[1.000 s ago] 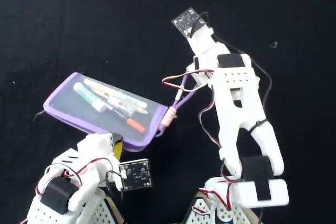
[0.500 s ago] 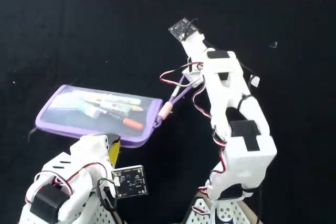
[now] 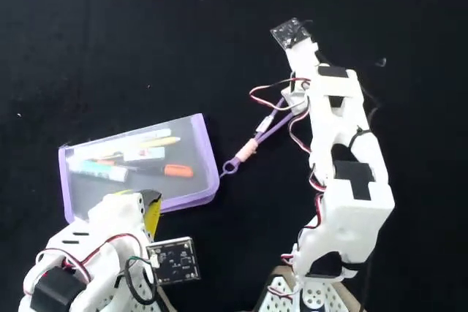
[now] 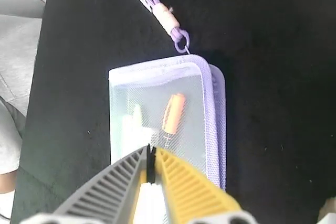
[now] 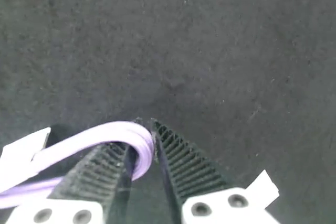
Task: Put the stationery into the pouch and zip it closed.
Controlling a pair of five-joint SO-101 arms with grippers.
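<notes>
- Clearly the pouch (image 3: 139, 169) is loaded: it lies flat at the lower left of the high view, with pens (image 3: 121, 157) and an orange marker (image 3: 178, 171) showing through its mesh.
- The left gripper (image 4: 150, 163) is pressed together above the pouch, at the bottom left of the high view. It does not anchor the pouch, so a pull on the zip could drag it across the table (image 3: 110, 49).
- The right gripper (image 5: 147, 129) sits right of centre in the high view, its toothed jaws nearly closed around the looped end of the purple strap (image 5: 105, 137).
- The strap runs taut and diagonal from that gripper down to a pink bead (image 3: 247, 151) and a small ring (image 3: 229, 167) at the pouch's right corner. Holding the strap rather than the tiny pull gives the jaws something easy to grip.
- Judging by the ring sitting at the corner and the purple edge looking sealed in the left wrist view, the zip seems at or near its end.
- A further pull risks tipping or sliding the pouch.
</notes>
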